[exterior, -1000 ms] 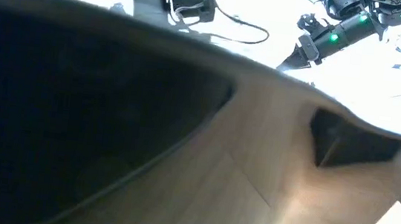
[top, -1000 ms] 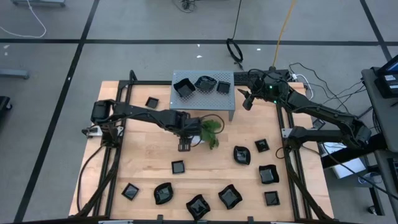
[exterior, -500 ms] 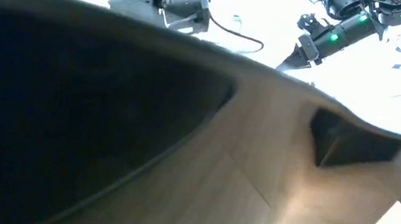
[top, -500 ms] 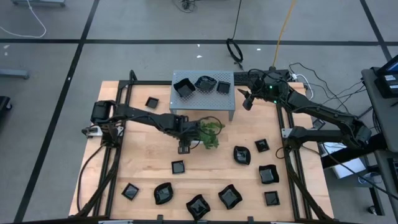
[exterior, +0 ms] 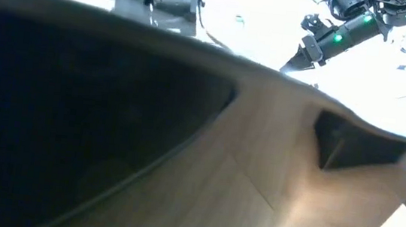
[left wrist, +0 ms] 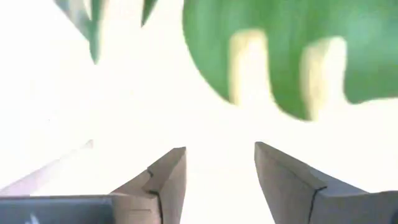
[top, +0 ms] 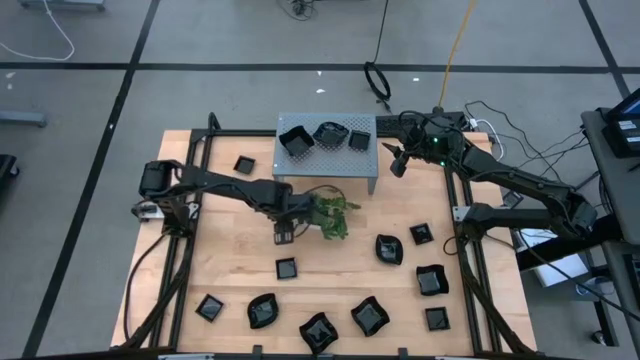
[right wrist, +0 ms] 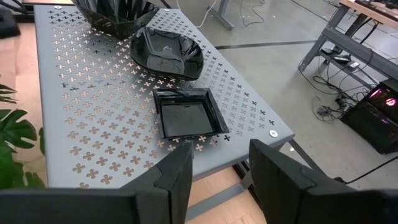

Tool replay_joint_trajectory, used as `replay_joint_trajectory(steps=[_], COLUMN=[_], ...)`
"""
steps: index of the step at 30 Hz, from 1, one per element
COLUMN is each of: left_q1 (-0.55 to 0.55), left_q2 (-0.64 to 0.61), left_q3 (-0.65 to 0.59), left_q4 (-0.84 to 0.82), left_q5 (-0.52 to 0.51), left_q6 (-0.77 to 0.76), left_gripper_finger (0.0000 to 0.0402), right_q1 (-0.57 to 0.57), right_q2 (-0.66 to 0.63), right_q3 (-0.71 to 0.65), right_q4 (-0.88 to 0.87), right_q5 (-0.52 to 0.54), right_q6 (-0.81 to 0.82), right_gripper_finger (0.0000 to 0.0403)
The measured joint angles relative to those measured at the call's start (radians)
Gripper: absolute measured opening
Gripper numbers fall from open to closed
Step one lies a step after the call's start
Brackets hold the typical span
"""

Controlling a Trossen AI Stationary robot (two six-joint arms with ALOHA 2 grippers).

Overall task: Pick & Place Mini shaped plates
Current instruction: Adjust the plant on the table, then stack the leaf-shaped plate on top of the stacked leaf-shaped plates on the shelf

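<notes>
Left hand (top: 283, 236), fingers apart and empty, has shifted leftward beside the plant (top: 330, 214); right hand (top: 397, 166) unchanged, open.

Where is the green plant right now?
In the high view, the green plant sits mid-table, just in front of the grey stand, beside the left gripper.
</notes>
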Motion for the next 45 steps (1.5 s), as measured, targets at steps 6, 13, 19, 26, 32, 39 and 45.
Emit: replay_joint_trajectory(steps=[6,13,19,26,32,39,45], left_q1=[-0.009,-0.029,-0.101,-0.150,-0.146,-0.095,-0.038], left_q2=[-0.122,-0.273,-0.290,-0.311,-0.391,-0.543,-0.638], left_q3=[-0.001,0.001,0.000,-0.046,-0.122,-0.210,-0.239], left_q4=[-0.018,-0.079,-0.303,-0.314,-0.311,-0.291,-0.247], left_q5=[-0.050,-0.049,-0.008,-0.014,-0.027,-0.108,-0.191], left_q6=[-0.066,-0.284,-0.364,-0.365,-0.365,-0.335,-0.275], left_gripper_finger=[0.0186,0.0186,0.0186,0.0186,0.0186,0.0186,0.0186], right_q1=[0.000,0.000,0.000,0.006,0.090,0.187,0.286], right_q2=[0.000,0.000,0.000,0.000,0.000,0.000,0.000], right_q3=[-0.002,-0.002,-0.002,-0.002,-0.002,0.033,0.037], right_q4=[-0.001,-0.004,-0.003,-0.040,-0.108,-0.258,-0.420], right_q5=[0.000,0.001,0.002,0.006,0.109,0.131,0.129], right_q6=[0.000,0.005,0.073,0.191,0.183,0.358,0.552], right_gripper_finger=[0.0144,0.0144,0.0144,0.0144,0.0144,0.0144,0.0144])
